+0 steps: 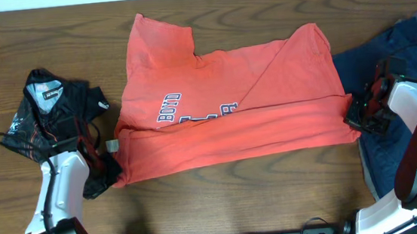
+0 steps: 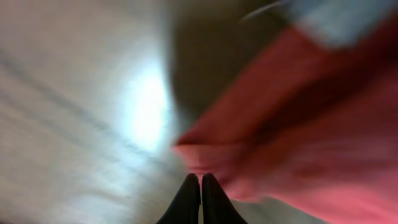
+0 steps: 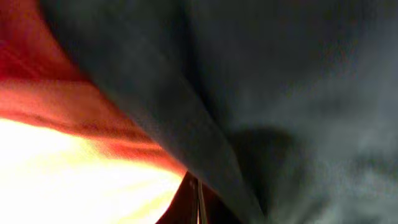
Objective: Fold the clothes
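Coral-red cotton covered the middle of the wooden table (image 1: pixel 276 194): the T-shirt (image 1: pixel 267 89) lay crosswise in the overhead view. Its lower part was doubled up into a long band along the 6 o'clock edge, and one sleeve stuck out toward 11 o'clock. Dark navy lettering (image 1: pixel 168 109) showed on the 9 o'clock half, partly tucked under the folded band.

A crumpled black garment (image 1: pixel 49 108) with red-and-white print sat at 9 o'clock, just beside the shirt. A navy garment (image 1: pixel 407 46) lay at 3 o'clock, touching the shirt's edge.

The left gripper (image 2: pixel 200 180) was at the shirt's 8 o'clock corner. Its two dark fingers were pressed together, with blurred red cloth right at their tips; whether any fabric was pinched between them could not be told.

The right gripper (image 3: pixel 197 184) was at the shirt's 3 o'clock edge. Its fingers were likewise closed tight, where red cloth and navy cloth met; any hold on either could not be made out.
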`<action>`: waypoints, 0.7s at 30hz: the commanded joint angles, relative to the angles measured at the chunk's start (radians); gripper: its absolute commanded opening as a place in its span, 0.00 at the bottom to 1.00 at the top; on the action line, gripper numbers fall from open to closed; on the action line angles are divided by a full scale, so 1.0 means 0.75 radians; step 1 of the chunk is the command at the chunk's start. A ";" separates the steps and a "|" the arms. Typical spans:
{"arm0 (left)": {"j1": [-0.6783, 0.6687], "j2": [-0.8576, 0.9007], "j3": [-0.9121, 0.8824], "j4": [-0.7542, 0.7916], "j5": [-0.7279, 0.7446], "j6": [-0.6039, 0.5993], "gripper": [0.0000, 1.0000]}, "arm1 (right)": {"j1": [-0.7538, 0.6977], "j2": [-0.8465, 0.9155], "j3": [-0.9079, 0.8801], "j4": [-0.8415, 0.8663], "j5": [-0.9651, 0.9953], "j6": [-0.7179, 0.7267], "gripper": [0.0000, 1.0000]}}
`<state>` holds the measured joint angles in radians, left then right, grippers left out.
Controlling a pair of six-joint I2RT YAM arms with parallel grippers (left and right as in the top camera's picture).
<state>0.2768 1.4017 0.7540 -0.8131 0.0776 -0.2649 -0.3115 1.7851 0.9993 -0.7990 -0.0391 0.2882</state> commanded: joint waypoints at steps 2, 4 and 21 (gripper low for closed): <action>-0.002 -0.126 0.134 0.074 0.273 0.128 0.06 | -0.026 0.046 -0.053 -0.104 0.098 0.116 0.01; -0.007 -0.164 0.138 0.156 0.341 0.139 0.06 | -0.025 0.027 -0.052 -0.100 0.056 0.134 0.02; -0.235 0.178 0.125 0.230 0.250 0.238 0.06 | 0.054 -0.239 0.102 0.002 -0.194 -0.209 0.43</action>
<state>0.1017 1.4811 0.8532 -0.6350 0.3035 -0.1036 -0.3023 1.5726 1.0969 -0.7952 -0.1432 0.2359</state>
